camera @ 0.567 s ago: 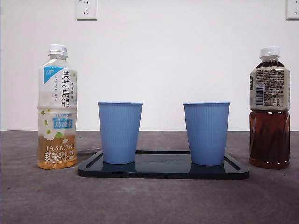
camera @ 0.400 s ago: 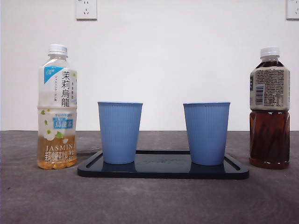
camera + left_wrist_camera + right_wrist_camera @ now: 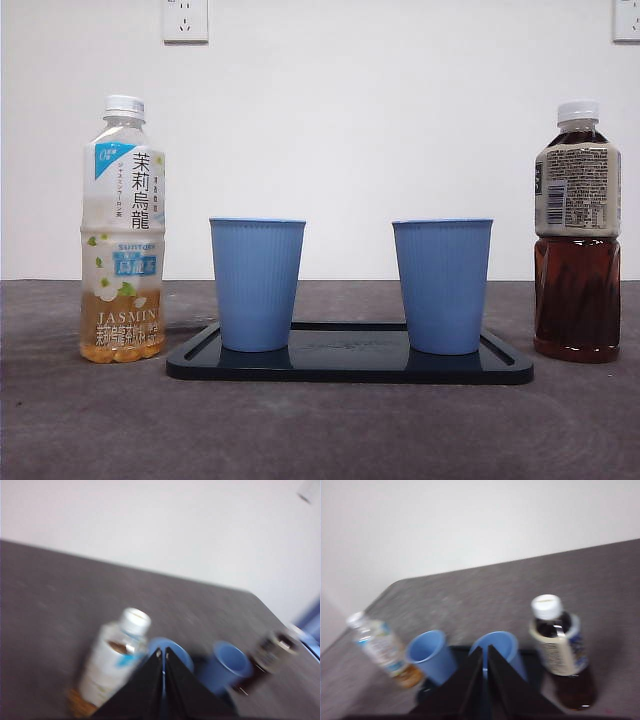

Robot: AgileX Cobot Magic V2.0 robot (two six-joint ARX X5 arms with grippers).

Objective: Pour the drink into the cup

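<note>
Two blue ribbed cups [image 3: 257, 284] [image 3: 442, 285] stand upright on a black tray [image 3: 350, 365]. A jasmine tea bottle [image 3: 122, 230] with a white cap stands left of the tray, and a dark tea bottle [image 3: 577, 232] stands to its right. Both are capped. No arm shows in the front view. My left gripper [image 3: 161, 653] is shut, held above and short of the jasmine bottle [image 3: 112, 662]. Shut as well, my right gripper [image 3: 483, 650] hangs above the tray side, with the dark bottle [image 3: 560, 650] beside it and the cups [image 3: 429, 655] [image 3: 496, 647] beyond its tips.
The table is dark grey and meets a white wall behind. Wall sockets [image 3: 185, 19] sit high on the wall. Bare tabletop stretches in front of the tray.
</note>
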